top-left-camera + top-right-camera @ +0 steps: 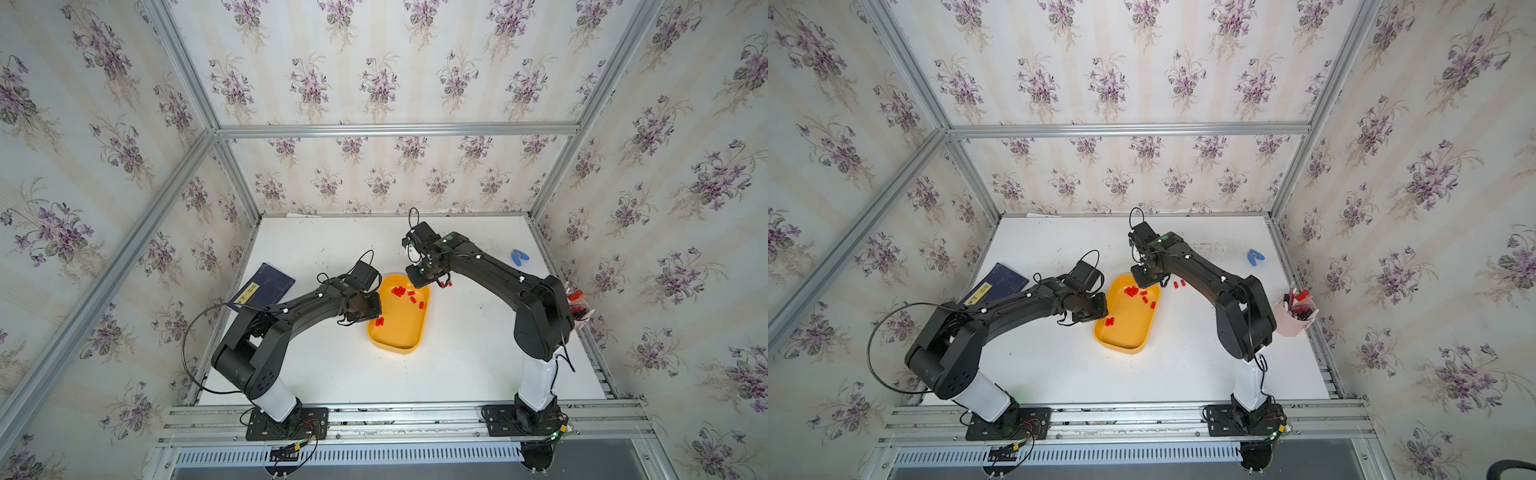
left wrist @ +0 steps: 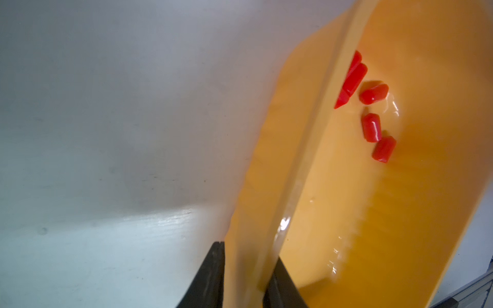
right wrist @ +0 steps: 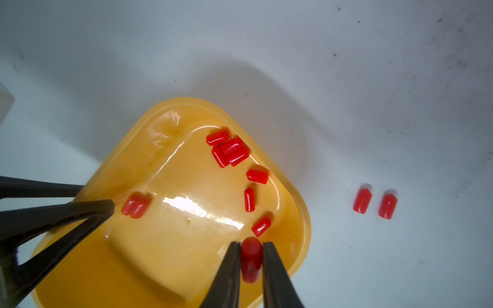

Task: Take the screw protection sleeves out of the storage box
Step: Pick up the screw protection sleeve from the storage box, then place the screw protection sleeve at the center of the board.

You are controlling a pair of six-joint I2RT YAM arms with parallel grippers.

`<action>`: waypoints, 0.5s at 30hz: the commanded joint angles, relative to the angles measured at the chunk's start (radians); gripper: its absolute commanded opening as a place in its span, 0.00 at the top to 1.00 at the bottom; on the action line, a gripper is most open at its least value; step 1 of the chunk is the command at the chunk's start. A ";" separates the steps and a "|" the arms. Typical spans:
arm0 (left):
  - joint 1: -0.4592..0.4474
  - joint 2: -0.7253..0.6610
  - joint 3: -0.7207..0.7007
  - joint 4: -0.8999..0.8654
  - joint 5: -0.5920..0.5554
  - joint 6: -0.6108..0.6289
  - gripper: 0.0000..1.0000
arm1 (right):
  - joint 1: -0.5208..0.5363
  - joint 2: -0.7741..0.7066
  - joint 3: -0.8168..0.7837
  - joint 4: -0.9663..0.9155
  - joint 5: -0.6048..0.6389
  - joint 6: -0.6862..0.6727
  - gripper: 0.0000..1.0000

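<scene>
- Between the right fingers (image 3: pixel 231 266), a held sleeve (image 3: pixel 250 262) is sitting pinched. The fingers are standing narrow on it, over the storage box (image 3: pixel 170 105) floor and close inside its rim.
- At the left fingers (image 2: pixel 213 274), the box's side wall is being clamped, one finger inside and one outside, steadying it on the tabletop (image 3: pixel 373 80).
- The step in hand is looking like a lift-out. The next move is calling for raising the sleeve clear of the low rim, then carrying it outward.
- Beyond the rim from the right fingers, two sleeves (image 3: pixel 362 200) are lying side by side on the tabletop, with bare room around them.
- Ahead of the right fingers, the remaining sleeves (image 3: pixel 231 149) are lying in the box: a cluster by the far wall, a pair just beside the left fingers.
- A low carry is likely risking a knock on the rim.
</scene>
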 commanded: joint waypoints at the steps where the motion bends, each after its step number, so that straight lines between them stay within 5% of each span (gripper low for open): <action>1: 0.000 0.003 0.010 -0.016 -0.016 0.009 0.71 | -0.062 -0.039 -0.034 0.008 -0.002 -0.001 0.80; 7: 0.001 0.004 0.012 -0.020 -0.018 0.013 0.71 | -0.224 -0.058 -0.103 0.021 0.040 -0.058 0.80; 15: 0.001 0.018 0.024 -0.025 -0.015 0.016 0.71 | -0.295 0.048 -0.109 0.069 0.062 -0.101 0.80</action>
